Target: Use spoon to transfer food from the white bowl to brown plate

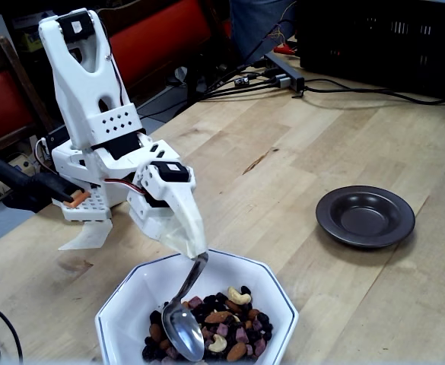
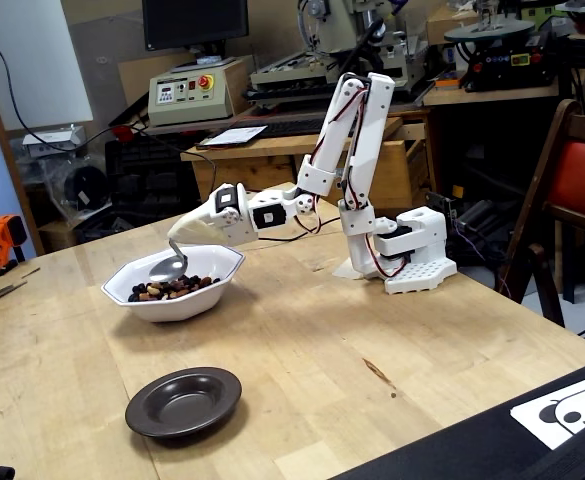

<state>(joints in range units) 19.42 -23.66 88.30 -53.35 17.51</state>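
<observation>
Item: spoon, stiff, slick metal; your gripper clamps handle end (thin, may twist). Food loose, rolls; scoop level.

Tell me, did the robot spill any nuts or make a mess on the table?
No spill shows. The food is all inside the white bowl, and the brown plate is empty. The only odd thing is the spoon: its handle is bent where it leaves the gripper.
</observation>
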